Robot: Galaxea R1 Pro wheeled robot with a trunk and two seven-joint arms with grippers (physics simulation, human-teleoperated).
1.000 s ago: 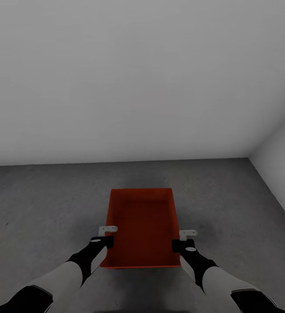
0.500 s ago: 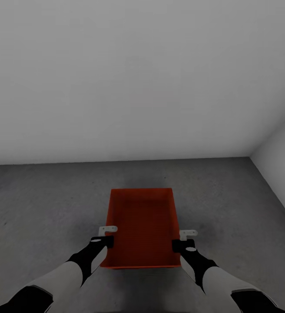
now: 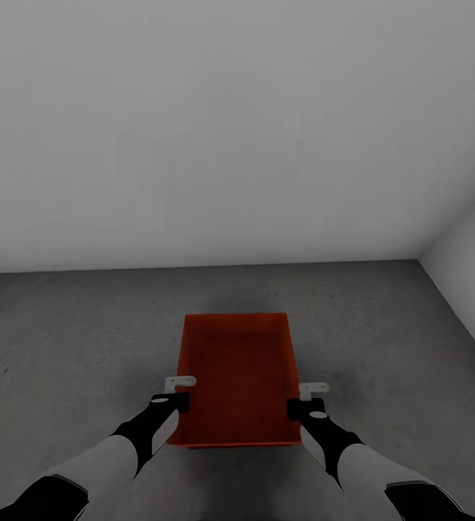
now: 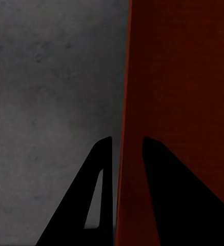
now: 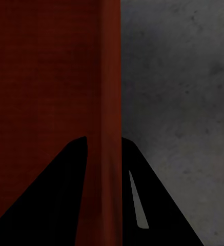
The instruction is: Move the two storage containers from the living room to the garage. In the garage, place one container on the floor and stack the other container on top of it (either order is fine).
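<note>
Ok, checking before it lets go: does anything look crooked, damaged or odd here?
Nothing stands out. The storage container sits level and square to the floor, undamaged, with the left gripper and right gripper each clamped over a side wall.

No readable text, labels, brands, nos. or signs anywhere. Plain orange-red storage container [image 3: 239, 376], blank inside & out. Bare pale grey walls [image 3: 194, 130], speckled dark grey floor [image 3: 64, 340], unmarked.

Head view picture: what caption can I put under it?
Both claws, left and right, grip an orange storage container over grey concrete floor.
</note>
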